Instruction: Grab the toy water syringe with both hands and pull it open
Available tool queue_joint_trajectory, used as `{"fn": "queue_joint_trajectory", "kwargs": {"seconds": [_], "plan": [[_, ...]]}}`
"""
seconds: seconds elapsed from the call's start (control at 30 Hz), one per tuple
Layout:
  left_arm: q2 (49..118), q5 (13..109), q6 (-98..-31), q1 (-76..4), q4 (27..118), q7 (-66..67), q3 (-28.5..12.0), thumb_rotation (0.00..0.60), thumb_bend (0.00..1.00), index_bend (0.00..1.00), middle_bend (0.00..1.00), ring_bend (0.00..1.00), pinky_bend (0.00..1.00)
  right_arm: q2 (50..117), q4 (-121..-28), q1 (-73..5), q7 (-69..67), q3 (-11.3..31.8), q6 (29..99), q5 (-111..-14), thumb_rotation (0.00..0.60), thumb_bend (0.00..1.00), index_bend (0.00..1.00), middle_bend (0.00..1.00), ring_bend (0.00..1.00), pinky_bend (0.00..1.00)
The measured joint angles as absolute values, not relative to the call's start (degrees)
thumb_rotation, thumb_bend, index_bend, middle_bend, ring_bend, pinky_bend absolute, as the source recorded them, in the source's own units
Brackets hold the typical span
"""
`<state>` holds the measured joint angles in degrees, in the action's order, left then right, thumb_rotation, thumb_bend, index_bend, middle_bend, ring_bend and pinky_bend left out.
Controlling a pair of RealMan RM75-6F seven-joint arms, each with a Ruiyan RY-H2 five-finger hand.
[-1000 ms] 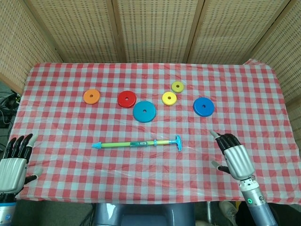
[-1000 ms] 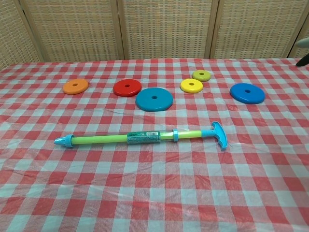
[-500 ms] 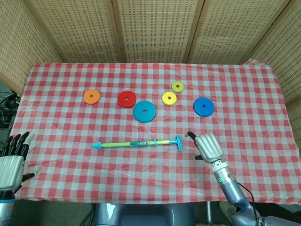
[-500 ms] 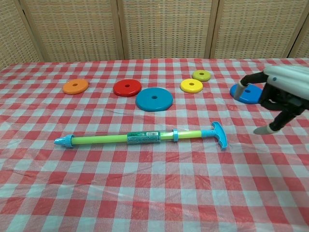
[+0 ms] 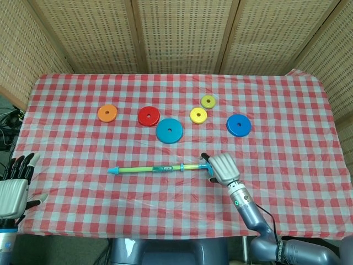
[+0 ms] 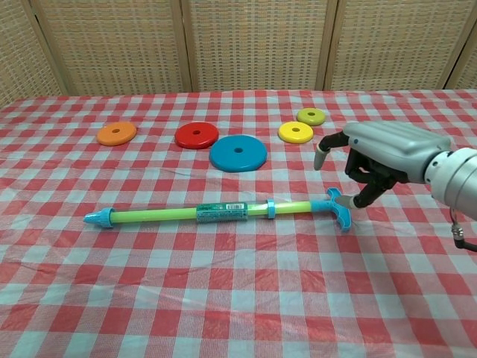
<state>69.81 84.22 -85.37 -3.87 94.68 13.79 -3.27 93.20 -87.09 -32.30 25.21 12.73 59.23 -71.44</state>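
The toy water syringe (image 5: 160,168) (image 6: 220,212) lies flat on the checked cloth, with a green tube, a blue tip at the left and a blue T-handle (image 6: 337,206) at the right. My right hand (image 5: 222,168) (image 6: 380,158) hovers right at the T-handle. Its fingers (image 6: 365,195) curl down just beside the handle and its thumb sticks out above it, with nothing gripped. My left hand (image 5: 14,187) shows only in the head view. It sits off the table's front left corner, fingers spread, far from the blue tip.
Flat discs lie behind the syringe: orange (image 5: 107,113), red (image 5: 148,116), large blue (image 5: 169,131), two yellow (image 5: 198,115) (image 5: 208,101), and a blue one (image 5: 238,125) at the right. Wicker screens stand behind the table.
My right hand has swept left from the front right of the table to the syringe's T-handle. My left hand has dropped slightly at the left edge. The syringe has not moved.
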Motion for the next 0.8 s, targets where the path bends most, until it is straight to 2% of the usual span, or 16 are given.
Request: {"fn": "queue_joint_trajectory", "kwargs": {"seconds": [0.4, 0.8], "plan": [[70.3, 82.4, -83.8, -4.8, 94.1, 14.0, -3.7, 0.600, 0.00, 0.00, 0.00, 0.00, 0.00, 98.7, -78.7, -35.6, 22.3, 12.7, 56.3, -68.6, 0.600, 0.50, 0.41, 1.00, 1.00, 0.75], [70.8, 81.5, -82.9, -5.6, 93.8, 14.4, -3.8, 0.600, 0.00, 0.00, 0.00, 0.00, 0.00, 101.2, -72.7, -37.1, 19.8, 12.1, 55.0, -67.3, 0.600, 0.50, 0.44, 1.00, 1.00, 0.75]]}}
